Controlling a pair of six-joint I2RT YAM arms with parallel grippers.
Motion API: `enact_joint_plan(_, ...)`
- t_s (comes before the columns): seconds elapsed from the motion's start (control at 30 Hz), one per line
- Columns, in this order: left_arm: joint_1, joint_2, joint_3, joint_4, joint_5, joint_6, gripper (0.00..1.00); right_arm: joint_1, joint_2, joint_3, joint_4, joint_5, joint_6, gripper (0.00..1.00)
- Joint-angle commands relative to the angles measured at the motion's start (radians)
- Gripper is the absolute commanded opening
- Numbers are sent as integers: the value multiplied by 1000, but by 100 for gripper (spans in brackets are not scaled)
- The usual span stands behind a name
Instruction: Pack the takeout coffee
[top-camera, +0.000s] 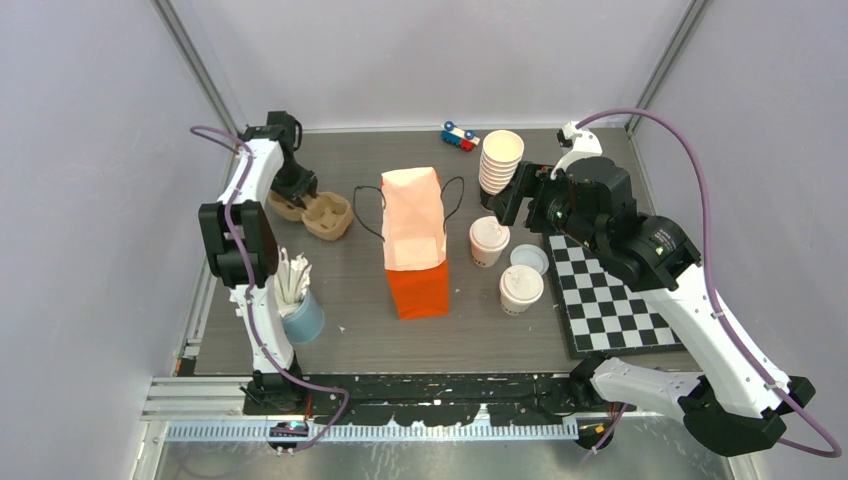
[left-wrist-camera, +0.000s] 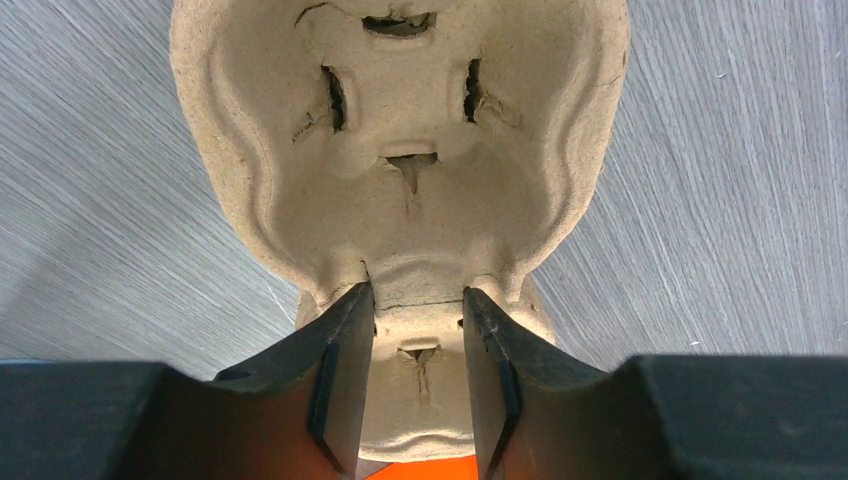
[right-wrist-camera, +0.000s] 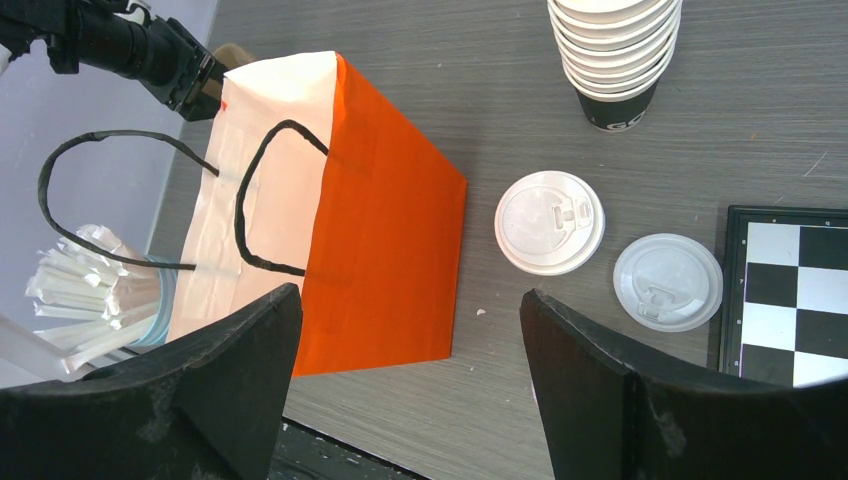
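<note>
- The left claw (left-wrist-camera: 418, 300) is down on a brown pulp cup carrier (left-wrist-camera: 400, 160). Its two black fingers (left-wrist-camera: 345, 380) stand a narrow way apart, one on each side of the carrier's middle ridge. From here I cannot tell whether they are pinching it or only flanking it.
- That carrier lies flat on the grey tabletop (top-camera: 350, 300), left of the orange bag (top-camera: 420, 290) and a little toward the far wall, clear of the bag's side.
- The right claw (right-wrist-camera: 410, 300) hangs in the air just right of the bag. Its jaws are spread wide with nothing between them.
- The takeout coffee is outside the bag. One lidded white cup (top-camera: 489, 240) stands upright just right of the bag, near it but not touching.
- The second lidded cup (top-camera: 521, 289) stands further right of the bag and closer to the arms' bases.
- A loose white lid (top-camera: 532, 258) lies flat right of the bag, between the two cups and at the corner of the checkerboard (top-camera: 610, 295).
- A tall stack of lidless cups (top-camera: 500, 160) stands right of the bag, toward the far wall.
- The bag itself stands upright, and its black handles loop out to either side.
- A blue cup of white paper sticks (top-camera: 300, 310) sits left of the bag, nearer the arms' bases.
- A small toy car (top-camera: 460, 137) lies beyond the bag at the far edge.
</note>
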Motion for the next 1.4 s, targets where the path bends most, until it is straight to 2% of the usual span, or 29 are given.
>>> enact_joint_plan(0.0,0,-1,49,-19,-13,22,42,1,-18,8,19,17,-16,84)
enact_joint_plan(0.23,-3,12,48,-26,-2,25,48,0,-24,7,18,18,-15,84)
enact_joint_plan(0.47,-5,16,46,-24,-4,28,44,0,-23,11,17,19,-16,84)
enact_joint_plan(0.73,-4,2,75,-28,-12,44,35,1,-20,13,18,18,-19,84)
enact_joint_plan(1.37,-4,-27,145,-93,-21,73,35,1,-30,9,18,25,-30,84)
